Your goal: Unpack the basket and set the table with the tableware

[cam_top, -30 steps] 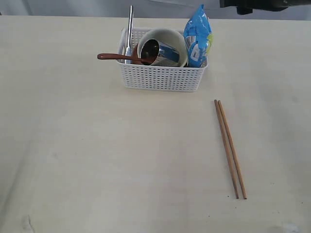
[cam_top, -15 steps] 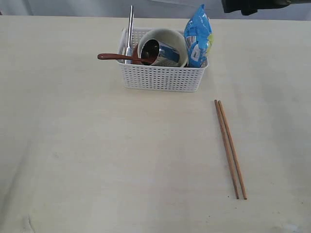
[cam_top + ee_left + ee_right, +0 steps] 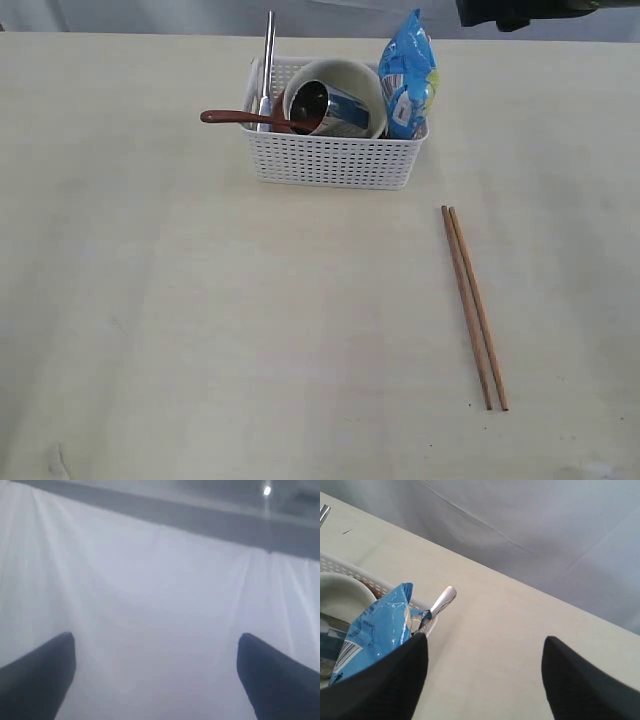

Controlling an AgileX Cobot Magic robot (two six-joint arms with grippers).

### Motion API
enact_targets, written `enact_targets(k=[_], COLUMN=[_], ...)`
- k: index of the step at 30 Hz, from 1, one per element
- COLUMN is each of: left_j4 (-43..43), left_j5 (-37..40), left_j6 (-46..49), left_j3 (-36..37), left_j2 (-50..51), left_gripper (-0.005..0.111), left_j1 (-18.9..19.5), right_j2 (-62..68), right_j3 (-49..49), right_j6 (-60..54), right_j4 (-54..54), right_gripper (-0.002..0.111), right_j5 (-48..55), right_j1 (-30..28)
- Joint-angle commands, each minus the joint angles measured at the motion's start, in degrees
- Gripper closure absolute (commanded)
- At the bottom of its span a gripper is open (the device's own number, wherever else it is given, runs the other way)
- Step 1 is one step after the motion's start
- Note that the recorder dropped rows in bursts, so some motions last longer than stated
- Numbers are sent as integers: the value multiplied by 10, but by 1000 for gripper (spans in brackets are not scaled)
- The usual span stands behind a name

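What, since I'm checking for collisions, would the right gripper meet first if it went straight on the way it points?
Probably the bare table beyond the basket; the open right gripper has the blue snack bag just off to one side, not in line. Depth is unclear.

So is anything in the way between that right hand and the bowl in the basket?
Yes, the blue snack bag stands upright at the right end of the basket, between the open right hand and the bowl.

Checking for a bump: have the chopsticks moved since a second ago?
No. The chopsticks lie just where they were, at the same gap and angle from the basket in the exterior view.
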Motion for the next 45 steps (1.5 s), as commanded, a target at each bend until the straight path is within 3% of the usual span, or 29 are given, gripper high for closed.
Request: enact_targets(k=[1,5,12,29,33,36,39,45], left_j4=[-2,-2,6,12,4,20,97,285], left_j5=[-88,-116,-61,-79,-60,48,164,247], left_j6=[-38,-38,-38,-17,-13,-33,-111,-230], left_j3=[1,1,1,-7,-83,-182,-293,-439], left_j2=[0,0,0,0,29,128,275,540], left_gripper=[26,26,26,26,26,26,26,25], left_j1=[-2,-2,-2,-2,0,0,0,0], right_j2=[-4,-4,-4,-4,-4,-4,-4,-4], right_j3=[1,1,1,1,1,1,1,1], right_j6=[0,0,0,13,13,13,16,17], right_j4=[-4,-4,-4,-4,-4,-4,-4,-4], right_gripper=[46,46,46,46,46,46,46,46], right_j5=[-5,-6,-18,-23,-23,-23,-21,-18], right_j1=[-4,-4,-4,-4,-4,-4,-4,-4])
